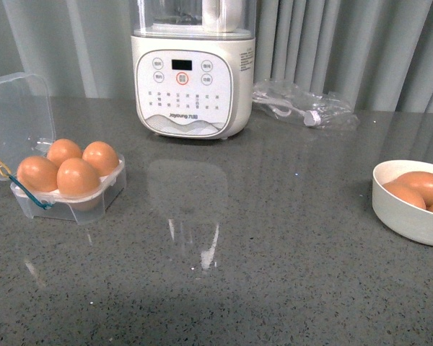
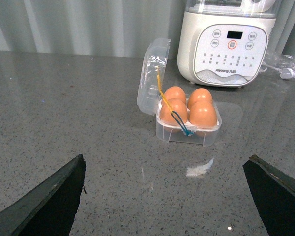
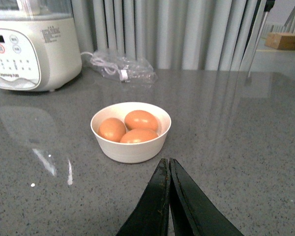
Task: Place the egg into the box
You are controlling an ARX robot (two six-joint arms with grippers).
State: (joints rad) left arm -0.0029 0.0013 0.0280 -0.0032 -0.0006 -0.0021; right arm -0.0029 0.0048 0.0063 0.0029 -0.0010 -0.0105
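Left gripper (image 2: 164,160) hangs wide open and empty, right gripper (image 3: 168,162) is pinched shut on nothing, and the egg (image 1: 77,176) sits among four filling every cell of the open-lidded clear egg box (image 1: 94,207), so placing looks complete; three more lie in the white bowl (image 1: 411,225).

Kitchen-like setting: speckled grey countertop (image 1: 274,238), white blender appliance (image 1: 193,79), eggs.

Four plain orange-brown eggs (image 1: 78,178) fill the clear box (image 1: 94,207), which carries a thin blue-and-yellow band (image 1: 1,169). The bowl (image 1: 408,220) is white. The appliance (image 1: 195,79) is cream-white with a black display. The countertop (image 1: 274,252) is speckled grey and the curtain (image 1: 332,43) pale grey.
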